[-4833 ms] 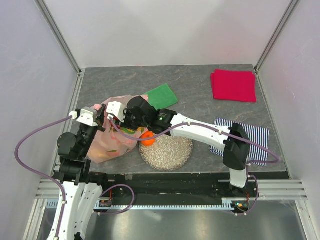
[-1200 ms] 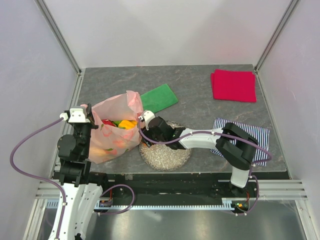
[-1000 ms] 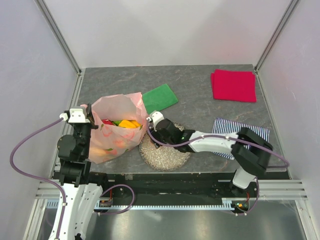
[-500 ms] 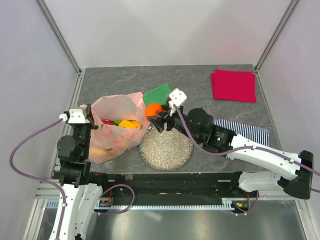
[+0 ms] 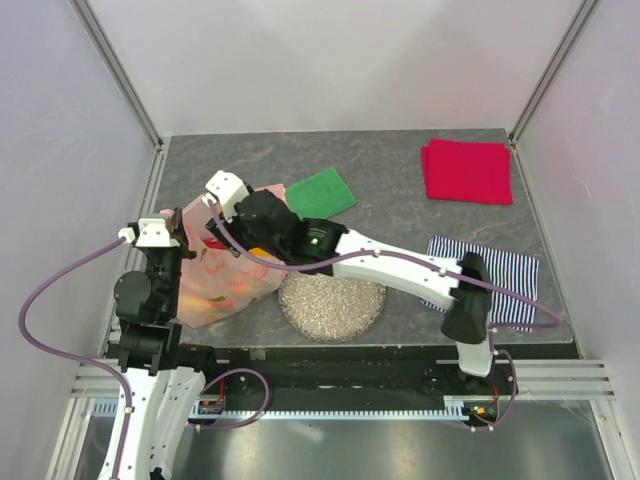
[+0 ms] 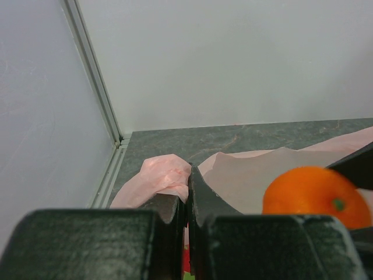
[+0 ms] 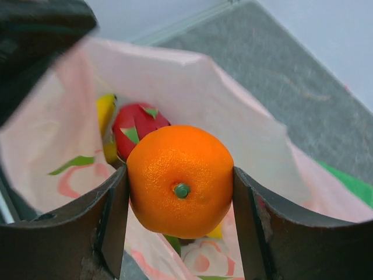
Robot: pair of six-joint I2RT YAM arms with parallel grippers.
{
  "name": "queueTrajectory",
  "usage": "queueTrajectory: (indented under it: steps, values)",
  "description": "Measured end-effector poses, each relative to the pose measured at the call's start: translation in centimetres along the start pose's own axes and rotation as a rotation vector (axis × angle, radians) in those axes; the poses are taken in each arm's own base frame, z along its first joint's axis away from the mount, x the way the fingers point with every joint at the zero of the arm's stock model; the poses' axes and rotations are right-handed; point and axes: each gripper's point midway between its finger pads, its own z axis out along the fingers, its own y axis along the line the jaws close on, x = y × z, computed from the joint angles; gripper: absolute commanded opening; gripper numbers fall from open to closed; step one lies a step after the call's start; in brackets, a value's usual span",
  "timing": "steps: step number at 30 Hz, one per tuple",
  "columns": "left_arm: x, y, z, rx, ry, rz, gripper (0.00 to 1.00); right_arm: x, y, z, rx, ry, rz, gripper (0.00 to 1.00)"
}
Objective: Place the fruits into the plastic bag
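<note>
My right gripper (image 7: 180,192) is shut on an orange toy fruit (image 7: 180,178) and holds it over the open mouth of the pale pink plastic bag (image 7: 245,125). Inside the bag lie a red fruit (image 7: 137,125), a yellow banana piece (image 7: 105,111) and some green. In the top view the right gripper (image 5: 250,225) reaches over the bag (image 5: 215,285) from the right. My left gripper (image 6: 187,178) is shut on the bag's rim (image 6: 166,175) and holds it up; the orange (image 6: 315,195) hangs just to its right. In the top view the left gripper (image 5: 180,238) is at the bag's left edge.
A speckled grey plate (image 5: 335,305) lies right of the bag, under the right arm. A green cloth (image 5: 322,192) lies behind the bag. A red folded cloth (image 5: 467,170) is at the back right, a striped cloth (image 5: 505,270) at the right.
My right gripper has lifted the orange off the plate and swung it left, from beside the bag to over its open mouth. The left gripper still holds the bag rim.
</note>
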Motion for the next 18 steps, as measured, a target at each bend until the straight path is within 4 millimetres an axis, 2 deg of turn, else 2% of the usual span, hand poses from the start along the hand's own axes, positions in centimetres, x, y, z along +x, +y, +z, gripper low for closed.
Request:
queueTrajectory:
  steps: [2,5,8,12,14,18]
  values:
    - [0.0,0.0,0.0,0.0,0.0,0.0,0.02,2.4,-0.2,1.8,0.027,0.083,-0.019,0.19]
    - [0.0,0.0,0.0,0.0,0.0,0.0,0.02,5.9,-0.9,3.5,0.051,0.181,-0.015,0.19]
    - [0.0,0.0,0.0,0.0,-0.002,0.0,0.02,9.0,-3.1,4.2,0.086,0.273,0.02,0.19]
    - [0.0,0.0,0.0,0.0,-0.002,-0.001,0.01,11.5,-6.6,4.2,0.151,0.342,0.065,0.2]
    - [-0.1,0.0,0.0,0.0,-0.002,-0.001,0.02,12.4,-7.7,4.1,0.174,0.367,0.072,0.21]
    - [-0.1,0.0,-0.1,0.0,-0.004,-0.001,0.02,13.5,-7.1,3.7,0.163,0.403,0.069,0.26]
